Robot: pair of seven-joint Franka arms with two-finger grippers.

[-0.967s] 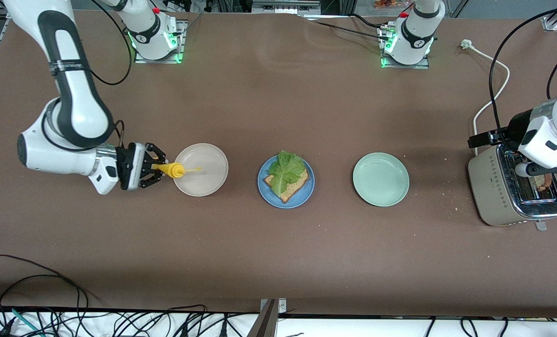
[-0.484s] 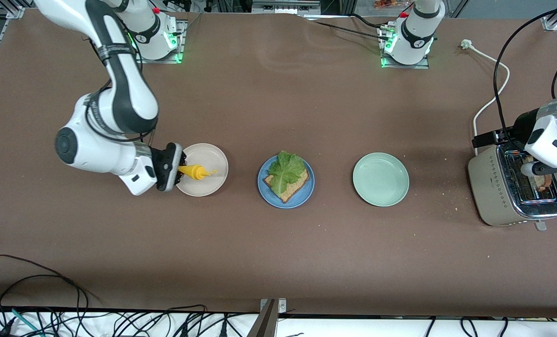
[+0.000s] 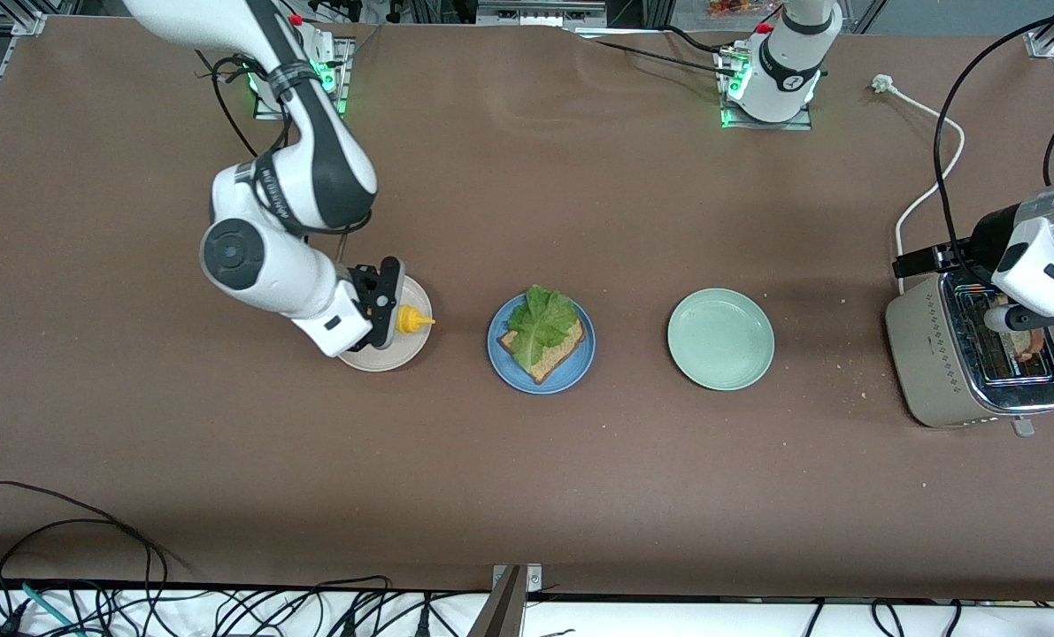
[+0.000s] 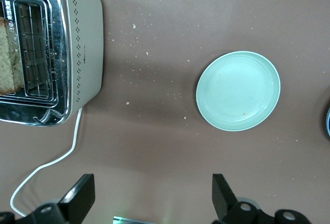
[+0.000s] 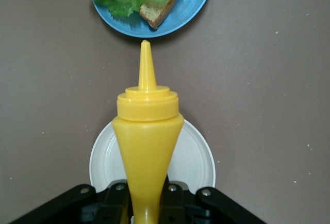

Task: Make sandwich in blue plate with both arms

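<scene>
On the blue plate [image 3: 573, 372] lies one brown bread slice [image 3: 555, 356] with a green lettuce leaf [image 3: 540, 320] on top. My right gripper [image 3: 392, 320] is shut on a yellow squeeze bottle [image 3: 415, 320]. It holds the bottle on its side over the beige-white plate [image 3: 394, 356], nozzle toward the blue plate. The right wrist view shows the bottle [image 5: 147, 131] in the right gripper [image 5: 147, 203], with the blue plate [image 5: 192, 7] just past the nozzle. My left gripper [image 3: 1015, 324] hangs open and empty over the toaster [image 3: 951, 372], which holds a bread slice [image 4: 7, 59].
A pale mint-green plate [image 3: 719, 339] sits between the blue plate and the toaster. The toaster's white cord [image 3: 932, 168] runs toward the left arm's base. Crumbs dot the table near the toaster. Cables lie along the table edge nearest the camera.
The right arm has swung toward the blue plate with the bottle, whose nozzle now reaches past the beige-white plate's rim. The left gripper has barely shifted over the toaster.
</scene>
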